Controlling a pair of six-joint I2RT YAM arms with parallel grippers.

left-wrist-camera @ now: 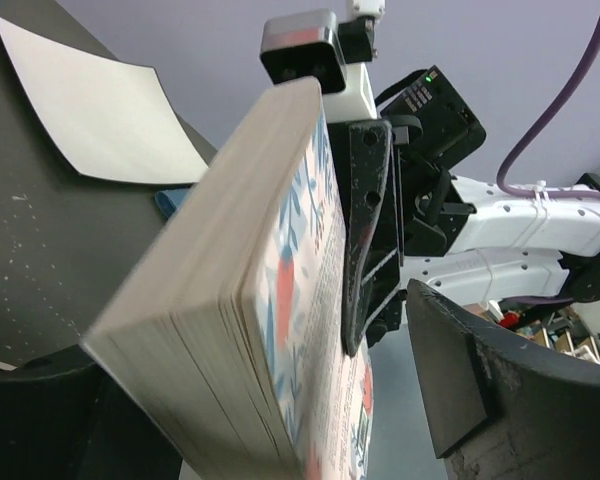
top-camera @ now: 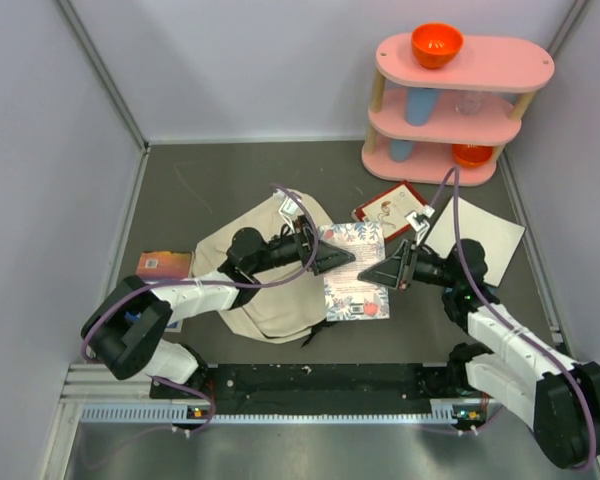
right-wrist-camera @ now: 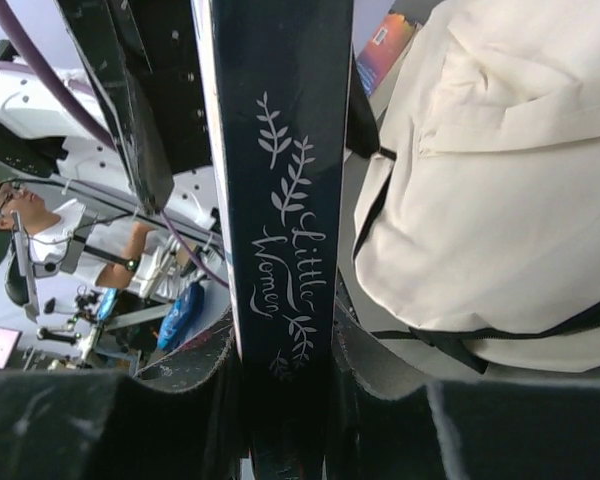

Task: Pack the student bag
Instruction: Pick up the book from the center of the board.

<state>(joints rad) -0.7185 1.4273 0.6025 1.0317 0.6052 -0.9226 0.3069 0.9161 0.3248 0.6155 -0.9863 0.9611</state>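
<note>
- One student bag (top-camera: 275, 305), slumped on the bench (top-camera: 220, 190); soft, floppy canvas, probably light, so best taken by a black strap or the trimmed edge, since bare cloth would sag
- One book (top-camera: 355, 285), raised just right of the bag; stiff, should slide in edge-first
- Right gripper (right-wrist-camera: 280, 370): pinching the book at its spine
- Left gripper (left-wrist-camera: 250, 360): spread, fingers either side of the book, not clamping
- Beyond the bag: one pink shelf (top-camera: 500, 62), two orange bowls (top-camera: 437, 45), one white sheet (top-camera: 485, 235), one red-framed pad (top-camera: 388, 208); at the bag's left, one colourful book (top-camera: 163, 264)
</note>
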